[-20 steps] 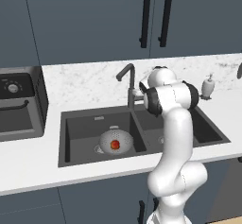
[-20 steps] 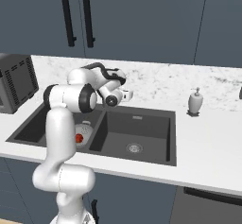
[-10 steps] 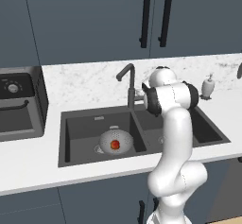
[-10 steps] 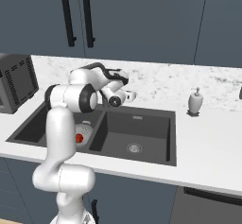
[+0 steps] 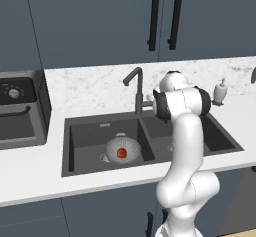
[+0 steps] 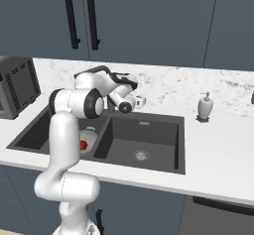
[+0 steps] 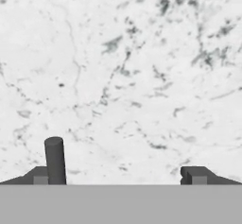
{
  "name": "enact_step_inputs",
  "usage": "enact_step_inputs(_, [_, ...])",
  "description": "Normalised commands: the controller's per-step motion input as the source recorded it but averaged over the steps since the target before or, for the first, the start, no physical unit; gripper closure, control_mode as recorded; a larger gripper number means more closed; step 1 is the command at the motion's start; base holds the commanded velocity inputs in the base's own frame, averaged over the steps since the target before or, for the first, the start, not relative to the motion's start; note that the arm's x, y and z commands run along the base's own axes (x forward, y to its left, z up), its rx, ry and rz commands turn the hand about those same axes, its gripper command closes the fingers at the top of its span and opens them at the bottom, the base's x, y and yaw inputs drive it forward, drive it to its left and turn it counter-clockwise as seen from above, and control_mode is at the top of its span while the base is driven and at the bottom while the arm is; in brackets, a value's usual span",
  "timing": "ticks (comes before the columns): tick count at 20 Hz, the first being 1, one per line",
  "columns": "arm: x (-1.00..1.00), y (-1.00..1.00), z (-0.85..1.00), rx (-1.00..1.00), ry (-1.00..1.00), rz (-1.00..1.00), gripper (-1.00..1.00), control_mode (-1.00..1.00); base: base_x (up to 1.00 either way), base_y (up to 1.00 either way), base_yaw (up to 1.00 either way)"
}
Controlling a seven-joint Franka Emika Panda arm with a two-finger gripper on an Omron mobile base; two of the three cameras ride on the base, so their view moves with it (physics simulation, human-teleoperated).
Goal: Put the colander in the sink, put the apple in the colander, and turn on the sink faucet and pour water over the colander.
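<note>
The colander (image 5: 122,149) sits in the left basin of the sink (image 5: 85,166) with the apple (image 5: 121,153) resting inside it, so 2 of the 3 parts of the task look done. What remains, by my judgement, is the sink faucet (image 5: 136,88): its gooseneck spout hooks over toward the left basin, and a small lever (image 7: 55,160) sticks out at its side.

The gripper (image 6: 137,101) hangs at the faucet's base, at lever height, with its jaws spread wide and nothing between them. In the hand view the 2 fingertips (image 7: 193,175) sit far apart at the bottom, the lever stands just beside the left one, and marbled backsplash (image 7: 132,67) lies behind.

To do this step well, the hand should probably push the lever with 1 finger rather than try to pinch it, moving gently so it does not slip past. The spout must end over the left basin, above the colander, or the water will miss the apple.

Against the picture from 1 second ago, the wrist has nudged slightly to the right and the jaws have widened a touch; colander, apple and the soap dispenser (image 6: 205,107) on the counter (image 6: 218,145) lie as they did
</note>
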Motion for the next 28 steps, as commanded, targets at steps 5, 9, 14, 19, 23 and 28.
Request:
enact_step_inputs(5, [0.04, -0.80, 0.00, 0.06, 0.00, 0.00, -1.00, -1.00, 0.00, 0.00, 0.00])
enact_step_inputs(9, [0.08, -0.84, 0.00, 0.07, 0.00, 0.00, -1.00, -1.00, 0.00, 0.00, 0.00])
enact_step_inputs(14, [0.09, -0.78, 0.00, 0.06, 0.00, 0.00, -1.00, -1.00, 0.00, 0.00, 0.00])
enact_step_inputs(19, [0.03, -0.58, -0.01, 0.03, 0.00, 0.00, -1.00, -1.00, 0.00, 0.00, 0.00])
enact_step_inputs(23, [0.00, -0.20, 0.00, 0.00, 0.00, 0.00, -1.00, -1.00, 0.00, 0.00, 0.00])
enact_step_inputs(28, [0.00, -0.03, 0.00, 0.00, 0.00, 0.00, -1.00, -1.00, 0.00, 0.00, 0.00])
